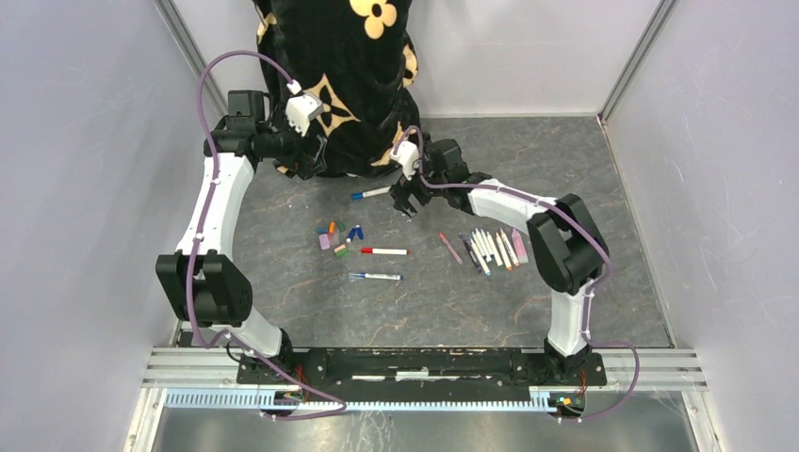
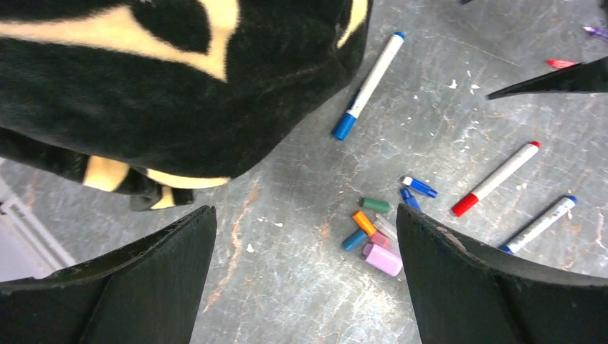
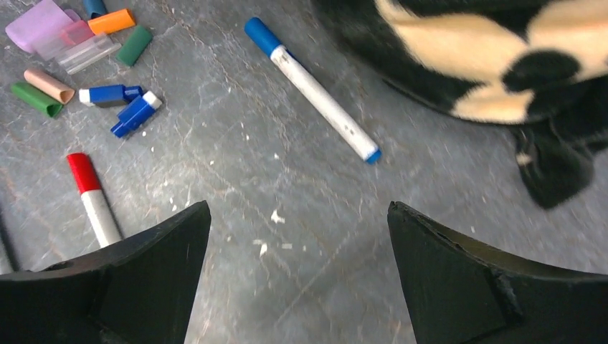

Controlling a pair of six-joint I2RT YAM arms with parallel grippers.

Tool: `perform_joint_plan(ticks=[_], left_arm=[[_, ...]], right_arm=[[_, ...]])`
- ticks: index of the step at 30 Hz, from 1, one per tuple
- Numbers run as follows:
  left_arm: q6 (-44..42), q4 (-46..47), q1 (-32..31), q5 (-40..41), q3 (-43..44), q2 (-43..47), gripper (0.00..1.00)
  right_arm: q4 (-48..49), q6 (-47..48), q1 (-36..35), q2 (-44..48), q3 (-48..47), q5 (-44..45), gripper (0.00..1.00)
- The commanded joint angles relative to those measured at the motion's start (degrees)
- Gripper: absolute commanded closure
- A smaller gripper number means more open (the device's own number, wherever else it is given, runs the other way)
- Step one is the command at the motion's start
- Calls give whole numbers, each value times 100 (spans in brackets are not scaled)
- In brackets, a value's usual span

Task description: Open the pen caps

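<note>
Top external view first: on the grey table (image 1: 311,301) a small heap of loose caps (image 1: 337,235) sits near the middle. At its 3 o'clock lies a red-capped pen (image 1: 384,251) and at 5 o'clock a second blue pen (image 1: 375,277). Further out at 3 o'clock a row of pens (image 1: 490,250) lies side by side, too small to tell whether they are capped. A black cloth (image 1: 349,75) with cream flowers is heaped at the table's 12 o'clock edge. The blue-capped pen (image 1: 375,193) lies just in front of it, and the right tool (image 1: 407,200) hangs beside that pen's 3 o'clock end. The left arm (image 1: 219,202) reaches up to the cloth's 8 o'clock side.

Left wrist view: the left tool (image 2: 302,215) has its fingers spread wide over bare table, gripping nothing. The cloth fills 10 to 12 o'clock. The blue-capped pen (image 2: 371,82) slants at 1 o'clock, fat cap at its near end, and the loose caps cluster at 4 o'clock.

Right wrist view: the right tool (image 3: 298,208) is likewise spread and empty. The blue-capped pen (image 3: 315,93) runs diagonally at 12 o'clock, clear of both fingers, with its cap on.

To my eye the arms are between pens, with the blue-capped one next in line. The next move calls for one tool to clamp the white barrel and the other to close on the cap. They would then pull apart along the pen's length, without snagging the cloth close by.
</note>
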State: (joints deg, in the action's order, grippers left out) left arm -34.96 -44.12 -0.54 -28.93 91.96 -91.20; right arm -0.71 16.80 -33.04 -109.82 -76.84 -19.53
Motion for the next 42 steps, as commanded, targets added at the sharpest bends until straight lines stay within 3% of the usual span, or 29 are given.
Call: perform_joint_plan(ticks=[1, 10, 13, 20, 34, 42], left_arm=[[165, -257, 246, -662, 181, -129, 0], [22, -414, 367, -860, 116, -105, 0], [-55, -432, 370, -811, 116, -65, 0], [-270, -538, 387, -670, 165, -29, 0], [-362, -545, 397, -632, 107, 67, 0], [-447, -611, 401, -673, 15, 193, 2]], right_arm=[[878, 296, -15, -516, -551, -453, 2], [1680, -504, -80, -1569, -1265, -66, 2], [1177, -66, -78, -2029, -1850, -443, 2], [81, 47, -71, -3118, -3579, -301, 2], [-272, 144, -47, -2696, -2433, -256, 13], [28, 164, -95, -1959, -1270, -145, 31]])
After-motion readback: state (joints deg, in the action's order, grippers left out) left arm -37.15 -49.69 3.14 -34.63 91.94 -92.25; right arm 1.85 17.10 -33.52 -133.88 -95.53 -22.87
